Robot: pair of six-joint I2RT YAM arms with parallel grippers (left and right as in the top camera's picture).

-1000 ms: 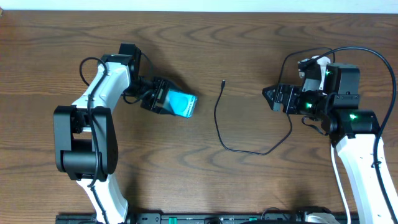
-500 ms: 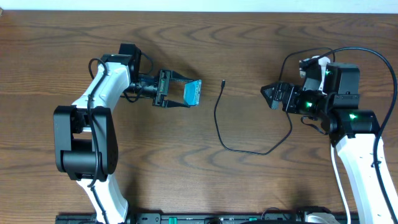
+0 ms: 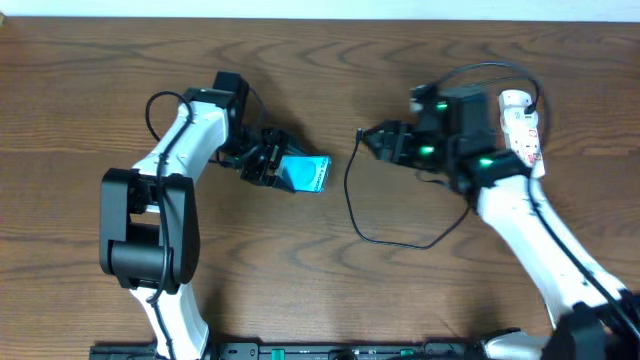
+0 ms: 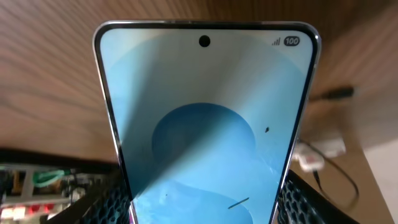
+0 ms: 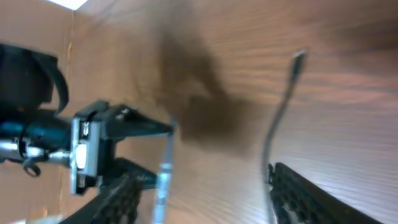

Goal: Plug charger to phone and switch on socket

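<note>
The phone point(image 3: 310, 174), its cyan screen lit, is held off the table at one end by my left gripper point(image 3: 282, 167), which is shut on it. In the left wrist view the phone point(image 4: 205, 124) fills the frame, with the jaws pressing on both its long edges. The charger's thin black cable point(image 3: 350, 195) loops across the table's middle. Its connector tip point(image 3: 359, 133) lies just in front of my right gripper point(image 3: 368, 140). That gripper point(image 5: 205, 202) stands open and holds nothing, while the cable point(image 5: 277, 130) runs beside one finger point(image 5: 305, 193). The white socket point(image 3: 521, 124) lies at the far right.
The cable passes under my right arm point(image 3: 500, 195), and its far end is plugged into the white socket. A black cable point(image 3: 480, 68) arcs above the right arm's wrist. The table's back edge point(image 3: 320, 18) runs along the top, and a black rail point(image 3: 320, 350) along the front.
My right arm has swung left from beside the socket to the cable's tip, and its jaws have narrowed. My left gripper has turned the phone one way, then back again.
</note>
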